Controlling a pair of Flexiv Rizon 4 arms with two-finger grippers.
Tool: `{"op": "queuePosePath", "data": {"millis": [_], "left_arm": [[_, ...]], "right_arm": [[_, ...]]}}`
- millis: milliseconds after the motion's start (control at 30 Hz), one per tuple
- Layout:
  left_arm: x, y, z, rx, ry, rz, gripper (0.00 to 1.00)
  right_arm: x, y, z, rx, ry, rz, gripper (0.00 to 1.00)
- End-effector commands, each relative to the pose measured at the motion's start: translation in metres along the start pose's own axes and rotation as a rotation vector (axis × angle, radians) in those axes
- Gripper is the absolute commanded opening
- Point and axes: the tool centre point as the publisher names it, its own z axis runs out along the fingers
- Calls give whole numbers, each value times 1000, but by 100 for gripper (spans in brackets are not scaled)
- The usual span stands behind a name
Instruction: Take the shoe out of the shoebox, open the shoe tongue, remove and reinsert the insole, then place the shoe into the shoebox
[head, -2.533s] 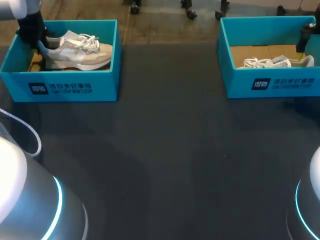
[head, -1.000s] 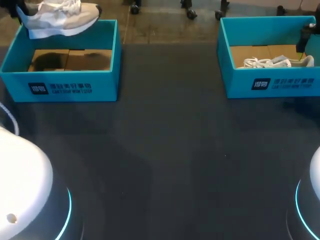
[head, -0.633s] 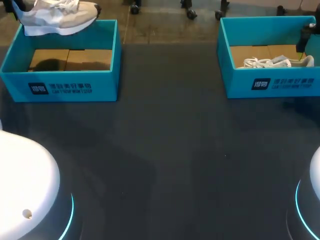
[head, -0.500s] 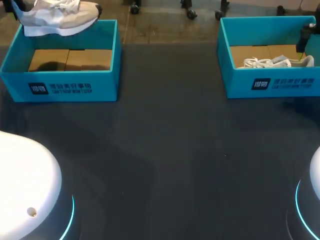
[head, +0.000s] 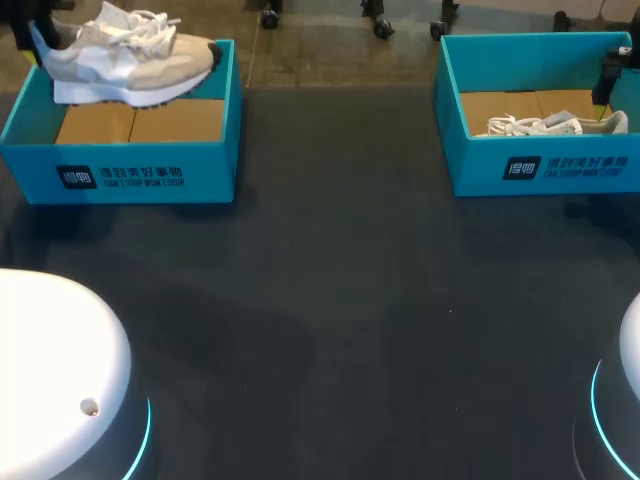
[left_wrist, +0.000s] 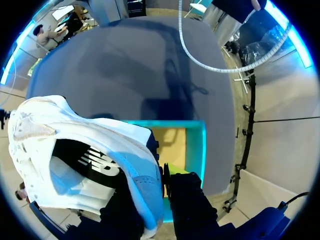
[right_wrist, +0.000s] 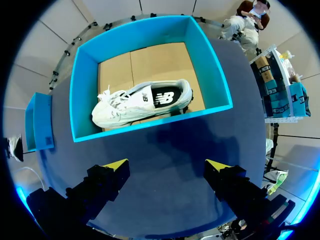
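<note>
Partly hidden: left gripper (left_wrist: 161, 176) behind shoe (left_wrist: 75, 135)

The dark worktop (head: 340, 320) carried 2 open teal boxes along its far edge, well apart. The left shoebox (head: 130, 178) sat near the far left corner, the right shoebox (head: 545, 168) near the far right.

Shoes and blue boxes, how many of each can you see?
Shoes: 2 (held shoe, boxed shoe)
Shoeboxes: 2 (left shoebox, right shoebox)
Total: 4
</note>
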Motion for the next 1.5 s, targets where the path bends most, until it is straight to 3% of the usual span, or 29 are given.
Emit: {"op": "queuePosePath", "data": {"millis": [33, 433, 667, 833, 900, 1033, 1500], "left_arm": [[-1, -43, -4, -254, 6, -1, 0], [-1, -43, -4, -254, 6, -1, 0], [-34, -106, -1, -278, 28, -35, 0], [-60, -137, 6, -289, 33, -24, 0], [-72, -151, 12, -328, 38, -31, 0], [-94, -176, 21, -267, 9, 21, 0], [-169, -250, 65, -261, 45, 123, 0]], "right_arm": [[0, 0, 0, 0, 0, 0, 100], [0, 0, 0, 0, 0, 0, 100], [0, 0, 0, 0, 0, 0, 100], [0, 0, 0, 0, 0, 0, 100], [0, 0, 0, 0, 0, 0, 100], [0, 0, 0, 0, 0, 0, 100], [0, 0, 0, 0, 0, 0, 100]]}}
